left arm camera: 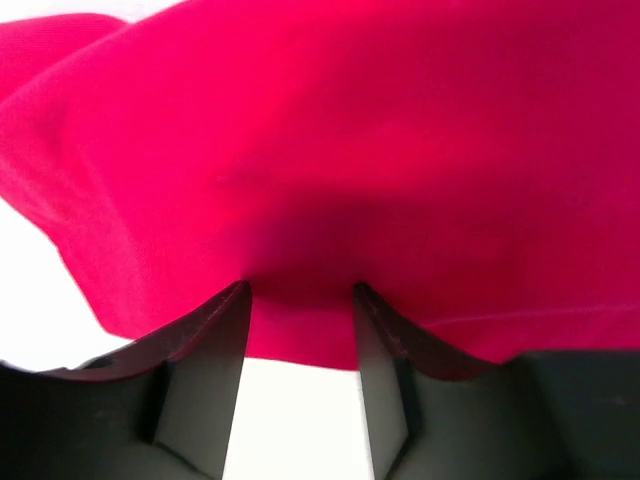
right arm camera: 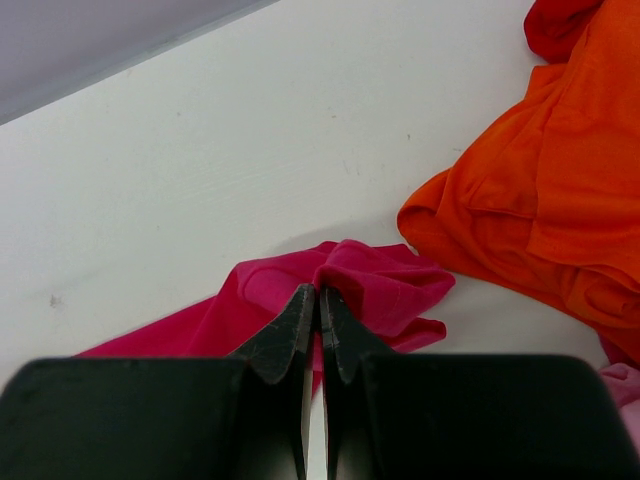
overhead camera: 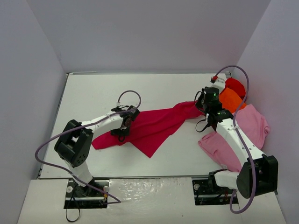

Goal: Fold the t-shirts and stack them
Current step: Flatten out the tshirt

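A crimson t-shirt [overhead camera: 154,126] lies stretched across the middle of the white tabletop [overhead camera: 154,88], wide at its left end and narrowing to a gathered strip at its right. The left tool [overhead camera: 122,132] points down onto the wide end, near the shirt's left edge. The right tool [overhead camera: 202,105] meets the tip of the narrow end. In the far right corner sits a red t-shirt [overhead camera: 235,86], with an orange t-shirt [overhead camera: 231,99] touching it just in front. A light pink t-shirt [overhead camera: 252,123] lies rumpled beneath and beside the right arm, along the tabletop's right edge.
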Controlling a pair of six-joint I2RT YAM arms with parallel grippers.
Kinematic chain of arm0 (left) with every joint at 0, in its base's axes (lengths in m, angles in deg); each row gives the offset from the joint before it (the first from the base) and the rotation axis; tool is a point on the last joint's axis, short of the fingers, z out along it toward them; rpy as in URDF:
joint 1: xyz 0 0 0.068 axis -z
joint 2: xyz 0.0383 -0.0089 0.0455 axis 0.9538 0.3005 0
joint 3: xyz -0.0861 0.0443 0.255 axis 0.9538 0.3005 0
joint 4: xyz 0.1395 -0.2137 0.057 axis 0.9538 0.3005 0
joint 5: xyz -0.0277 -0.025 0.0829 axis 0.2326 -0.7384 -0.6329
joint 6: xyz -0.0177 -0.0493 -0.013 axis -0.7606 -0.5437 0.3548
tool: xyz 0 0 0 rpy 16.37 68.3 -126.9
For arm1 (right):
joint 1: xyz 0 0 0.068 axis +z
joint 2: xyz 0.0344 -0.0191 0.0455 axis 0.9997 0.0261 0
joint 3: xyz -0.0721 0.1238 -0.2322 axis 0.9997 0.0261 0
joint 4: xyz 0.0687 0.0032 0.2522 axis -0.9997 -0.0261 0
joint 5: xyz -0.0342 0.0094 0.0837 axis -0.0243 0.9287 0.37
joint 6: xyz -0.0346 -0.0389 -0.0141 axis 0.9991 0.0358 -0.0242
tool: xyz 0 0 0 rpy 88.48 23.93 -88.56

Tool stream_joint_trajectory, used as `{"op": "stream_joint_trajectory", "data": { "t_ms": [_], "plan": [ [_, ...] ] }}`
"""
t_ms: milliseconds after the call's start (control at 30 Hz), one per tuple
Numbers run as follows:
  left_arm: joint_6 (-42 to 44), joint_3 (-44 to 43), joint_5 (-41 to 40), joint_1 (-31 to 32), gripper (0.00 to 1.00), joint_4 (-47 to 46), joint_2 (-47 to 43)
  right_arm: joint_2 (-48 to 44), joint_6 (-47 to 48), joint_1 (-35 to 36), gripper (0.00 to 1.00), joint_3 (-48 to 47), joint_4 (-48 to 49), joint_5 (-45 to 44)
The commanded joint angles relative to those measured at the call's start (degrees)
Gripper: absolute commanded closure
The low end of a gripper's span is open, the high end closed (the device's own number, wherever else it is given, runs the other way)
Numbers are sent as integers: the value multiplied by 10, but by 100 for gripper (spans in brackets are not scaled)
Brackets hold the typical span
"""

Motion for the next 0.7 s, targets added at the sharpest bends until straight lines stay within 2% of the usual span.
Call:
{"op": "stream_joint_trajectory", "data": {
  "t_ms": [0, 67, 100, 300, 500, 667],
  "plan": [
    [-3, -22, 6, 0, 69, -26, 13, -26, 9, 3, 100, 3, 11, -17],
    [0, -24, 10, 0, 94, -27, 17, -29, 12, 3, 100, 3, 8, -19],
    [1, -25, 13, 0, 100, -29, 17, -30, 12, 3, 100, 3, 7, -20],
    [15, -45, 1, 1, 100, 6, -50, -21, 11, 4, 100, 6, 4, -20],
    [55, -149, -60, -7, 100, 111, -124, -5, 6, 7, 100, 6, 7, -17],
    [103, -249, -98, -36, 100, 141, -114, -6, 6, 10, 100, 10, 12, -14]
  ]
}}
